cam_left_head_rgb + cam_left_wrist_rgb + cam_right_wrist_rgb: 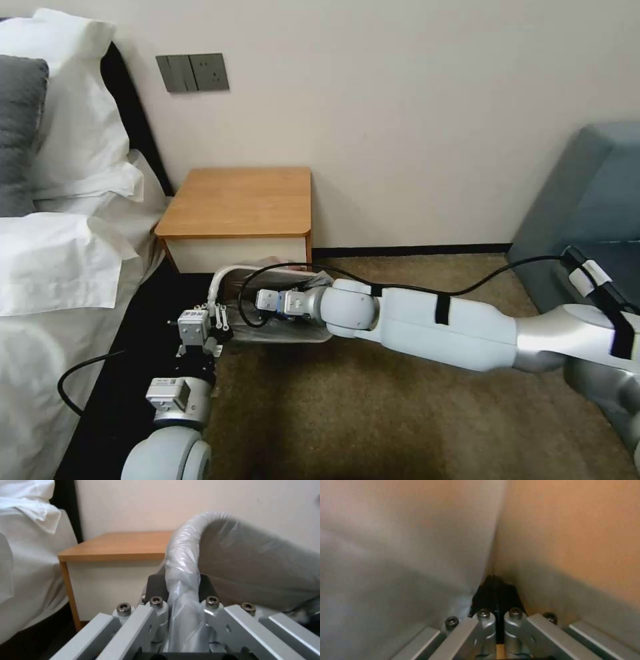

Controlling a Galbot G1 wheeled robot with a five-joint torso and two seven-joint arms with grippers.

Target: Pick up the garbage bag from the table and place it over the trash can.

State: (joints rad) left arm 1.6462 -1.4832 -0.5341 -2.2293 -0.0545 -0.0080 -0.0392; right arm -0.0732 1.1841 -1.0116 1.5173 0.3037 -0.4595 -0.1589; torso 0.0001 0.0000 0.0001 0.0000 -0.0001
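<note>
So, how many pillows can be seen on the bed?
3 at least: a grey pillow at the far left edge, a white pillow behind it, and a white pillow in front. More may lie outside the view.

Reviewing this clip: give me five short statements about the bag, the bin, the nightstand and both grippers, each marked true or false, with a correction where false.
1. The garbage bag lies flat on the table. False: the tabletop is bare; the bag is draped over the trash can's rim.
2. The left gripper is closed on the bag-covered rim of the trash can. True.
3. The trash can stands on the carpet in front of the table. True.
4. The right gripper is wide open. False: its black pads are pressed together, down inside the bin.
5. The left arm reaches across the bin from the sofa side. False: the right arm does; the left arm is on the bed side.
</note>
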